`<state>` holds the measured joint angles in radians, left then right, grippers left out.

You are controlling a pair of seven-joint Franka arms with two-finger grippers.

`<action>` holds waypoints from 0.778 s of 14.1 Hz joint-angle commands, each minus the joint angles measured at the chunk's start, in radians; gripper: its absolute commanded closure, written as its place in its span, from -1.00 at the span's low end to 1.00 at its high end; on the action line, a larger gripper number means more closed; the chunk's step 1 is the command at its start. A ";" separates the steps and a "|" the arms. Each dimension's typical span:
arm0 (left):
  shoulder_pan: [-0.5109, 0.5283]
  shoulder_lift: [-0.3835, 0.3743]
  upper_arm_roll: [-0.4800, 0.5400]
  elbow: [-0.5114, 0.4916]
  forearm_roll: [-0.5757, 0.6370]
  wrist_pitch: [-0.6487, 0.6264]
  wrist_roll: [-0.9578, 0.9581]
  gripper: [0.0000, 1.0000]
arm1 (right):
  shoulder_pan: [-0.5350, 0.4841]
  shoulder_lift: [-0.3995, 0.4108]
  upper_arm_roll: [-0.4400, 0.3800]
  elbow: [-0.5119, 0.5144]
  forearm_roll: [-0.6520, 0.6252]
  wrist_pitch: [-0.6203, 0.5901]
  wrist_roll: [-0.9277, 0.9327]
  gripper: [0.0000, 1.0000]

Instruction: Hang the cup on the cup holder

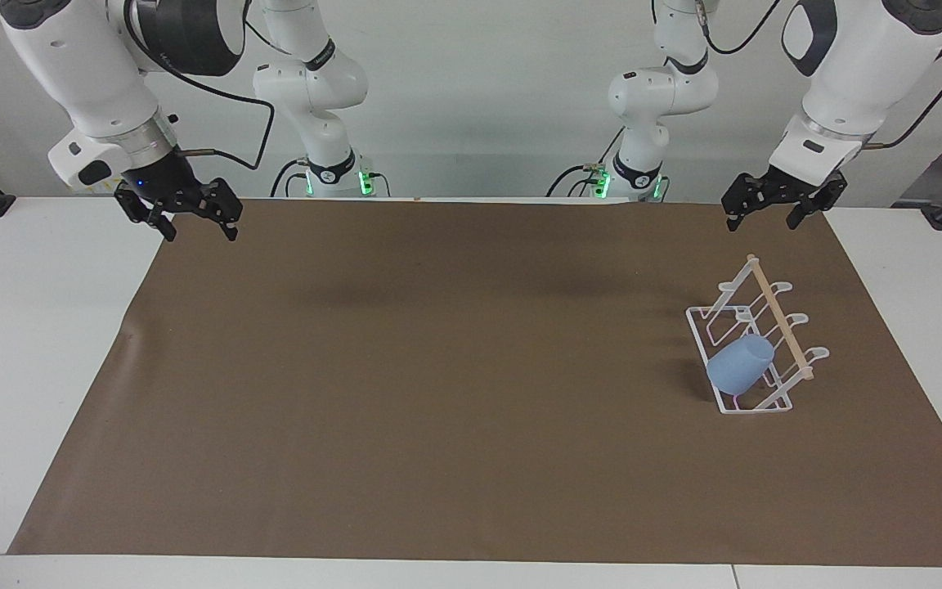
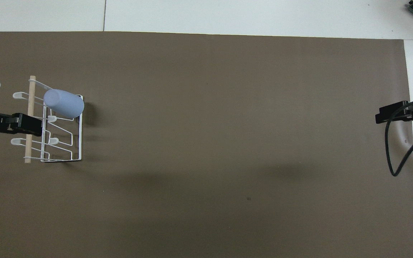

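From my seat I see the left pincer (image 1: pixel 771 206) hanging in the air with its two fingers spread apart and nothing between them. In the facing view it is well above the brown mat (image 1: pixel 438 368) and clear of the rack (image 1: pixel 753 348); in the overhead view the left pincer (image 2: pixel 23 124) covers part of the rack's wooden rod (image 2: pixel 30 107), but I read that as height only, since the facing view shows open air between them. It touches nothing.

The right pincer (image 1: pixel 190 214) waits at the right arm's end of the counter (image 1: pixel 29 343), raised over the edge of the mat. Its fingers are spread too, and it is empty. In the overhead view the right pincer (image 2: pixel 394 113) shows only as a dark tip with a black cable (image 2: pixel 393 157) looping below it.

The cup (image 1: pixel 739 364) is on the rack, slipped over one of the slanted prongs at the end of the rack farther from the robots. It lies tilted, its closed bottom pointing toward the rod and its rim toward the middle of the mat. From above, the cup (image 2: pixel 64 103) sits across the white wires, beside the rod but not on it.

The rack (image 2: pixel 63 143) stands on the mat at the left arm's end of the counter, and its other prongs are bare.
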<state>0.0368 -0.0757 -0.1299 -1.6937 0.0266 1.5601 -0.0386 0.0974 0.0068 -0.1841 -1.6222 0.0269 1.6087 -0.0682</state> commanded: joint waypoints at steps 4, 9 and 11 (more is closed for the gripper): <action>-0.029 0.060 0.019 0.156 -0.051 -0.170 0.011 -1.00 | -0.002 -0.021 0.002 -0.024 -0.016 0.010 -0.016 -1.00; -0.021 0.060 0.019 0.154 -0.098 -0.112 0.013 -1.00 | -0.004 -0.021 0.002 -0.025 -0.016 0.010 -0.016 -1.00; -0.021 0.056 0.019 0.132 -0.103 -0.077 0.019 -1.00 | -0.004 -0.021 0.002 -0.024 -0.016 0.011 -0.016 -1.00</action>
<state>0.0291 -0.0274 -0.1275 -1.5640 -0.0563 1.4548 -0.0370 0.0975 0.0068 -0.1841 -1.6222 0.0269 1.6087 -0.0682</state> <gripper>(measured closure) 0.000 0.000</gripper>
